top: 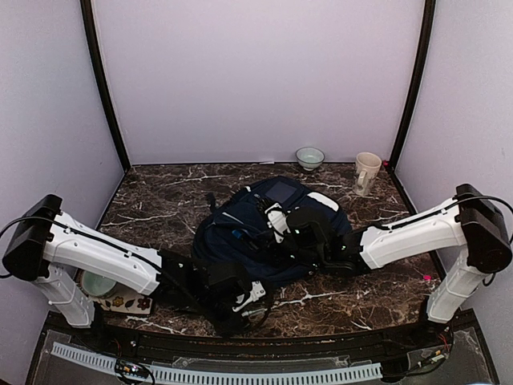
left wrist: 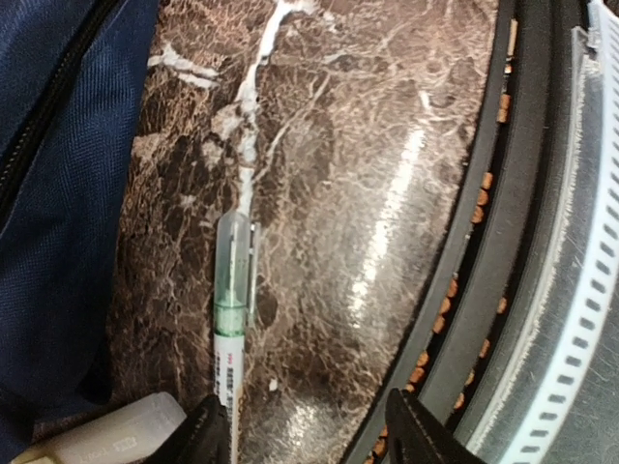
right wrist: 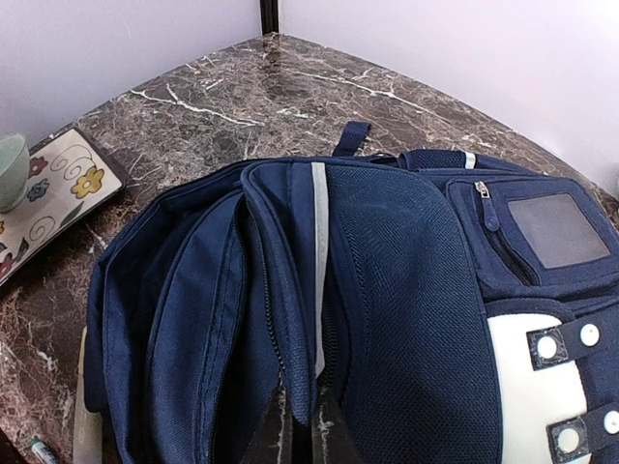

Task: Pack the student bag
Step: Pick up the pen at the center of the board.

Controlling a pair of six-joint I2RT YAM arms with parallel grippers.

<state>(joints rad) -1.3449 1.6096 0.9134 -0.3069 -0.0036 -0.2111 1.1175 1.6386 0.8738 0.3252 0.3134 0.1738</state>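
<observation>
The student bag (top: 258, 233), navy with a white patch (right wrist: 527, 387), lies in the middle of the marble table. My right gripper (right wrist: 305, 430) is shut on the edge of a fabric flap beside an unzipped opening of the bag (right wrist: 406, 290), holding it up. From above, the right gripper (top: 303, 233) sits over the bag's middle. My left gripper (left wrist: 309, 440) stands open low over the table near the front edge, and from above this left gripper (top: 240, 309) is just in front of the bag. A pen (left wrist: 230, 329) with a clear green cap lies against the inner side of its left finger (left wrist: 205, 437).
A white oblong object (left wrist: 106, 435) lies left of the pen, by the bag's side (left wrist: 58, 193). The table's front rim (left wrist: 522, 242) runs close on the right. A flowered tray (top: 127, 302) with a green bowl (top: 98, 282) lies under the left arm. A bowl (top: 309, 157) and a mug (top: 366, 172) stand at the back.
</observation>
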